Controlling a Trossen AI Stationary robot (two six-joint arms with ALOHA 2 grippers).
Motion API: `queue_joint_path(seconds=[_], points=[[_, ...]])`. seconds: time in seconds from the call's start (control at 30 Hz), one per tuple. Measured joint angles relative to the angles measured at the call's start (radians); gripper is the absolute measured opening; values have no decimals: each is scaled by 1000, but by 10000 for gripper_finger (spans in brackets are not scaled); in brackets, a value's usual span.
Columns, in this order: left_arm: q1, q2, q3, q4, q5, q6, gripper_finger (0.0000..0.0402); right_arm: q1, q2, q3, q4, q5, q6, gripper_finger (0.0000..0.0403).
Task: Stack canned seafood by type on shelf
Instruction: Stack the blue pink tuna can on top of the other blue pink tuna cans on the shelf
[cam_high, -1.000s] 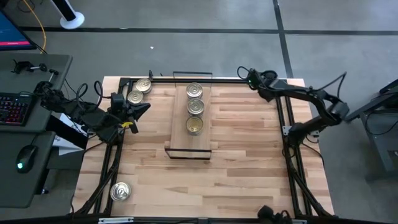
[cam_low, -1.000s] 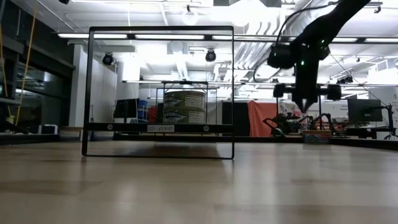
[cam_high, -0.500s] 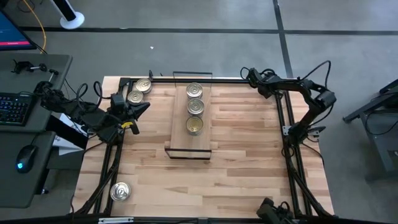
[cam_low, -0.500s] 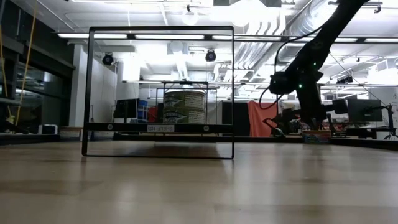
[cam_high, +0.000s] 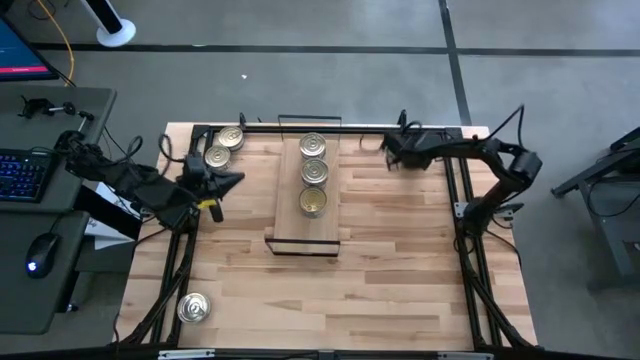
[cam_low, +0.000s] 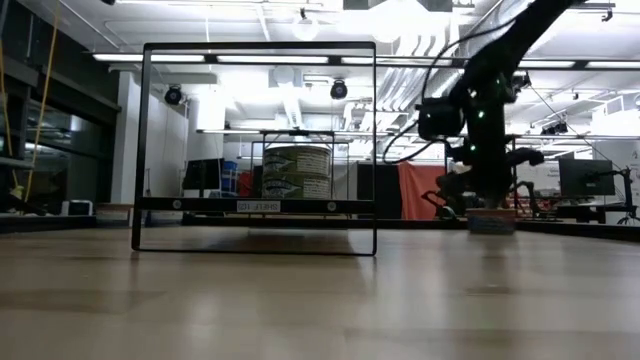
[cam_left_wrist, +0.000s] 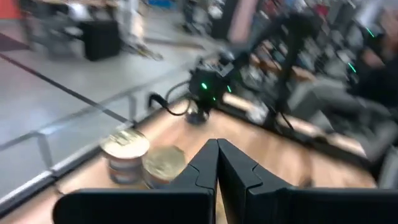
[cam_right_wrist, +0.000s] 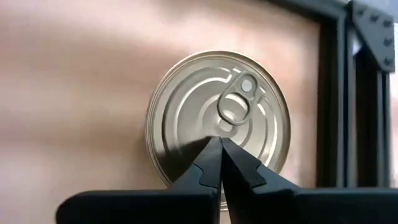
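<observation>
High view puts the shelf (cam_high: 306, 215) near the middle of the table's far half, running front to back, with three tins (cam_high: 313, 172) in a row along its far part. The right gripper (cam_high: 390, 152) sits just off the shelf's far right corner, close to the table's back edge. Right wrist view shows its two dark fingers (cam_right_wrist: 214, 163) pressed together, tips meeting over a gold-lidded tin (cam_right_wrist: 217, 118) with a pull tab directly below; nothing is clamped between them. The left gripper (cam_high: 233, 178) waits to the left of the shelf, fingers likewise closed on nothing, beside two tins (cam_high: 223, 146) at the far left corner. One more tin (cam_high: 193, 308) lies well away from the shelf, near the table's front left corner.
</observation>
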Motion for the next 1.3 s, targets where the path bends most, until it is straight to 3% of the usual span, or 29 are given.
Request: queue_joint_path(seconds=[0.2,0.43,0.63,0.83,1.07,1.3], points=[[-2,83,0,-43,194,-114,0,281,-42,-6,-197,-65,79,0],[-57,271,0,-19,374,-280,0,666,-76,-6,-243,-198,298,0],[-239,472,0,156,431,-482,0,1007,-78,-3,-130,-295,504,0],[-404,635,0,307,399,-634,0,1279,-75,-5,181,-375,626,0],[-453,789,0,268,392,-553,0,1366,12,21,460,-355,663,0],[-419,944,0,450,372,-317,0,1307,252,301,455,-355,382,0]])
